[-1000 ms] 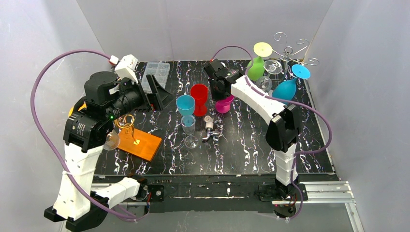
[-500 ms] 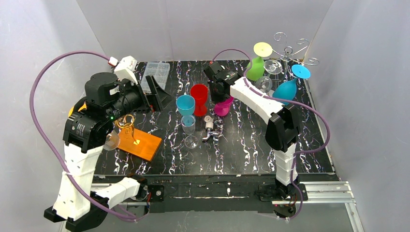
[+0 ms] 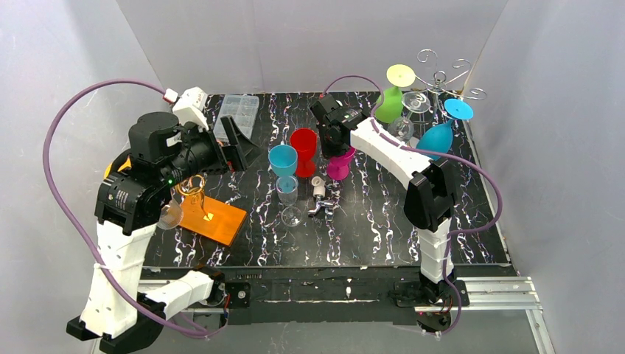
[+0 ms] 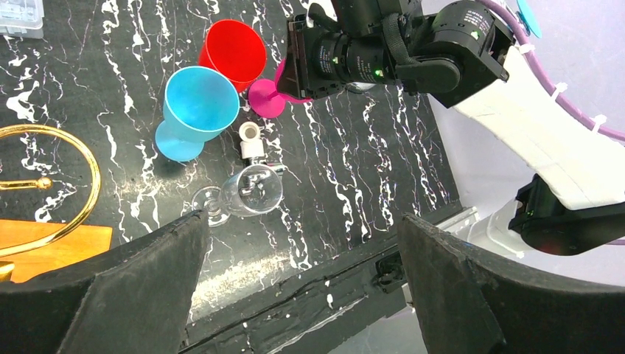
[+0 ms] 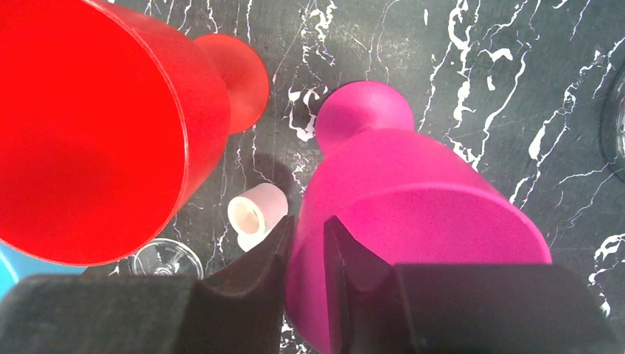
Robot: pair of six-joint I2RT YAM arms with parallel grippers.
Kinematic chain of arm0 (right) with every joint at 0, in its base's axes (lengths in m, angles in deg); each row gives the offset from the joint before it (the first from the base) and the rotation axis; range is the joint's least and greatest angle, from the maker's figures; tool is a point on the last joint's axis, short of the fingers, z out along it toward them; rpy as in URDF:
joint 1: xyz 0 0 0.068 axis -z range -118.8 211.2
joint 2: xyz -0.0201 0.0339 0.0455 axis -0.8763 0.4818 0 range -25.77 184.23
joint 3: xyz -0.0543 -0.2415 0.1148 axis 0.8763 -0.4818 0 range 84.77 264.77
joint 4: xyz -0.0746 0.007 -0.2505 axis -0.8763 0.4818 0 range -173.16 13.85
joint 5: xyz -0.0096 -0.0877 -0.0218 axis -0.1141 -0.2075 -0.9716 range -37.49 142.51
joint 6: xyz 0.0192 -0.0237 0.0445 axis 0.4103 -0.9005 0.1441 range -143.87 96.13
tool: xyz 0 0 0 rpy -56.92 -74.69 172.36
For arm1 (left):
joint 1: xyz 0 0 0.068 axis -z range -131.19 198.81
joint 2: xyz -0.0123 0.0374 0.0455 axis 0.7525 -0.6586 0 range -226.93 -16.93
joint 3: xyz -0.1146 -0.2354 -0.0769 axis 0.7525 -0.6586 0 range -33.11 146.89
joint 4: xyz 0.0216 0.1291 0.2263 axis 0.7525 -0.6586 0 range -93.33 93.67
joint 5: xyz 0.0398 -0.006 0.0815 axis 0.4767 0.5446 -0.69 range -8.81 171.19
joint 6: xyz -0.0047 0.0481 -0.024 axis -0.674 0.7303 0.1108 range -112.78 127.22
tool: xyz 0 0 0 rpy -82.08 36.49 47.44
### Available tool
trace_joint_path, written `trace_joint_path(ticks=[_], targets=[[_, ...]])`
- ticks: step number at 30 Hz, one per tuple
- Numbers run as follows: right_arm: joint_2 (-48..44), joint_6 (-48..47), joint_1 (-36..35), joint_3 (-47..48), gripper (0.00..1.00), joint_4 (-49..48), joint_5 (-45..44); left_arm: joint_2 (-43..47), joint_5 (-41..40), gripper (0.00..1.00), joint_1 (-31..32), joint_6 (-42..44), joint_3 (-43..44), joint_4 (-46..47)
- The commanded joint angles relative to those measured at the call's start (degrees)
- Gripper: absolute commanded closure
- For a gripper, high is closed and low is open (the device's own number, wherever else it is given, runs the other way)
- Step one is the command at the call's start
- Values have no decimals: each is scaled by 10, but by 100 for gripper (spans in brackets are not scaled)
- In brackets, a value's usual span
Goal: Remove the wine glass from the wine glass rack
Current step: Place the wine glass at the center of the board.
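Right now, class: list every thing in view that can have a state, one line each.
Magenta glass, off the rack, foot on the table.
Right end effector, astride its rim; grip unclear.
Left end effector, wide open, empty.
Red glass, upright.
Green glass, hanging inverted on rack.
Hanging blue glass, inverted on rack.

Rack at far-right corner of table

left arm raised, left gripper jaws spread wide — right arm stretched forward, right gripper jaws narrowly parted.
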Motion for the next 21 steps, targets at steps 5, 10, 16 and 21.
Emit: trace_joint_path(ticks=[5, 10, 16, 21], targets=[[6, 2, 0, 23, 64, 11, -14, 12, -18, 2, 3, 4, 10, -18], [-6, 0, -3, 47, 56, 29, -27, 13, -28, 2, 2, 7, 14, -24], [-30, -1, -5, 56, 49, 41, -35, 23, -70, 2, 3, 12, 25, -38], [-62, -6, -5, 49, 43, 45, -44, 25, -91, 2, 2, 12, 39, -53]])
